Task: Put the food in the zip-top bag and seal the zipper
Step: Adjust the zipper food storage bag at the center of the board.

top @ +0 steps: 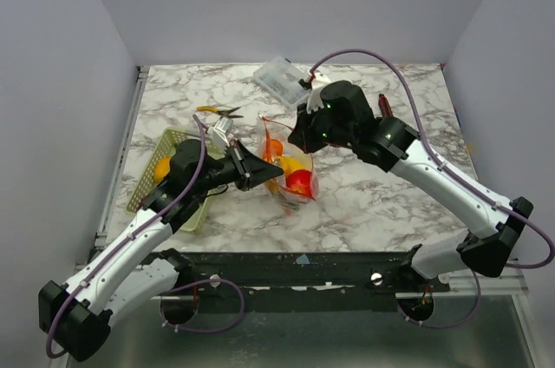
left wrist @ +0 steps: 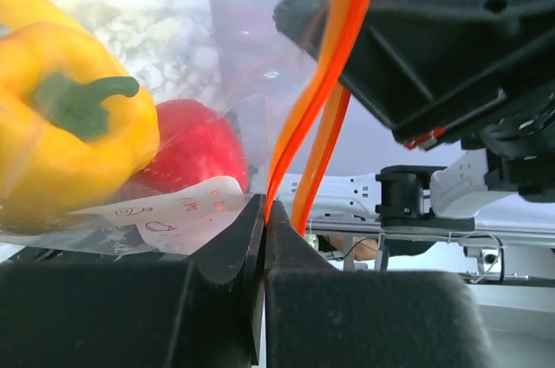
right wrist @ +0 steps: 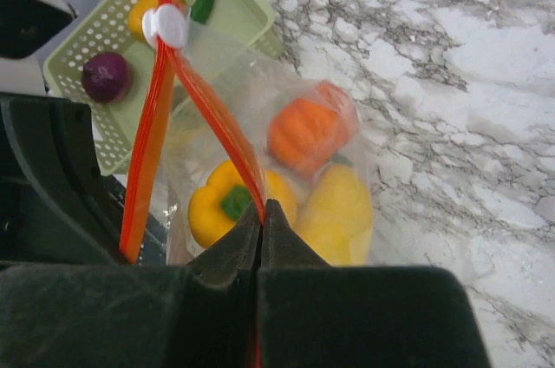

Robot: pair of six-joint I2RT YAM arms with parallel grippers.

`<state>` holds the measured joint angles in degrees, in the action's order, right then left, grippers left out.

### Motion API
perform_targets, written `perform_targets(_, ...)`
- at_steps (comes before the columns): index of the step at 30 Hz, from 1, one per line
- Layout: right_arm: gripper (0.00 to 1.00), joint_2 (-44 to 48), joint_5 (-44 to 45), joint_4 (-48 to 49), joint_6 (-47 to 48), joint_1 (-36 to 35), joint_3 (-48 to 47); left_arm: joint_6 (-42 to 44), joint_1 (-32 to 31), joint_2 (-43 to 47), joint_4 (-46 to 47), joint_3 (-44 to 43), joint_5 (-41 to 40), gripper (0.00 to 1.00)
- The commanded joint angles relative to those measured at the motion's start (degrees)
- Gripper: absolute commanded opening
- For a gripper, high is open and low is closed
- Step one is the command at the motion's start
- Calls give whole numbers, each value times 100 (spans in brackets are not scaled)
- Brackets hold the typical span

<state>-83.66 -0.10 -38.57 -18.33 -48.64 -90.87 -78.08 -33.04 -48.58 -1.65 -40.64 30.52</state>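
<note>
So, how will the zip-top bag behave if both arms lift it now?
The zip-top bag will probably sag, not hold shape: its film is thin and creased. The yellow pepper and orange toy inside should weigh its bottom down. The zipper bows loosely, so it likely flexes.

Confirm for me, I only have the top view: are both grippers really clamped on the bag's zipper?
Observer: The left gripper is. Its wrist view shows the fingers shut on the orange zipper.
Operator: And the right?
Observer: The right gripper is shut on the zipper too, seen from its own wrist view.
Operator: Is it sealed?
Observer: No. The right wrist view shows the two strips spread apart, joining only at the white slider at the far end.
</note>
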Motion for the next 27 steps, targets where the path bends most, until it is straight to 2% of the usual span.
perform_targets(1, 0, -280, -155, 560, 57, 68, 943, -398, 148, -416, 396, 644, -5, 0)
perform_targets(5, 0, -563, -171, 162, 104, 92, 621, -749, 126, -608, 1072, 886, 248, 0)
perform_targets(8, 0, -391, -740, -83, 28, 83, 110, -643, 44, -360, 700, 521, 57, 0)
perform_targets(13, 0, 299, -1835, 947, -576, 21, 594, -475, 25, -95, 262, 97, -277, 0)
perform_targets(16, 0, 351, -1287, 1092, -591, 21, 978, -466, 114, -344, 309, 309, -200, 0)
perform_targets(19, 0, 87, -685, 766, -480, 21, 1087, -749, 166, -660, 871, 734, 106, 0)
perform_targets(22, 0, -38, -806, 574, -298, 21, 1141, -1192, 149, -743, 1653, 1067, 245, 0)
perform_targets(27, 0, 123, -1215, 581, -304, 21, 1056, -886, 148, -473, 1060, 785, 38, 0)
